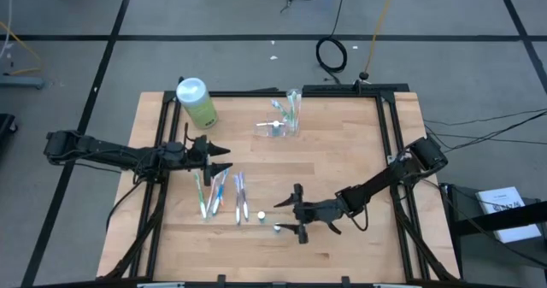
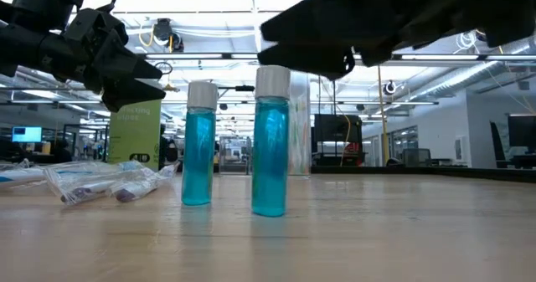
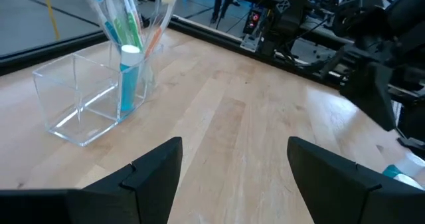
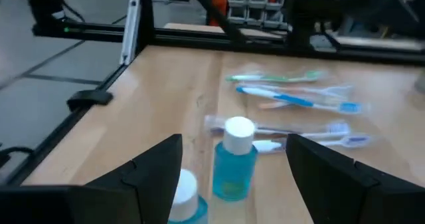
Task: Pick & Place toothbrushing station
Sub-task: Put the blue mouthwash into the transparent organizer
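The toothbrushing station (image 1: 286,120), a clear plastic holder (image 3: 80,98), stands on its base at the table's far middle, with several toothbrushes and a small blue bottle (image 3: 127,78) upright in it. My left gripper (image 1: 224,155) hovers open left of centre, pointing toward the holder across bare wood (image 3: 234,144). My right gripper (image 1: 286,216) is open near the front middle. Two small blue bottles with white caps (image 4: 234,161) (image 4: 189,197) (image 2: 270,144) stand just ahead of its fingers (image 2: 198,144). Wrapped toothbrushes (image 1: 220,194) lie flat between the arms.
A light-green bottle with a white cap (image 1: 197,102) stands at the far left corner. A black frame rail (image 1: 389,151) runs along the table's right side, and another (image 1: 162,151) along the left. Bare wood (image 1: 342,160) lies between the holder and the right arm.
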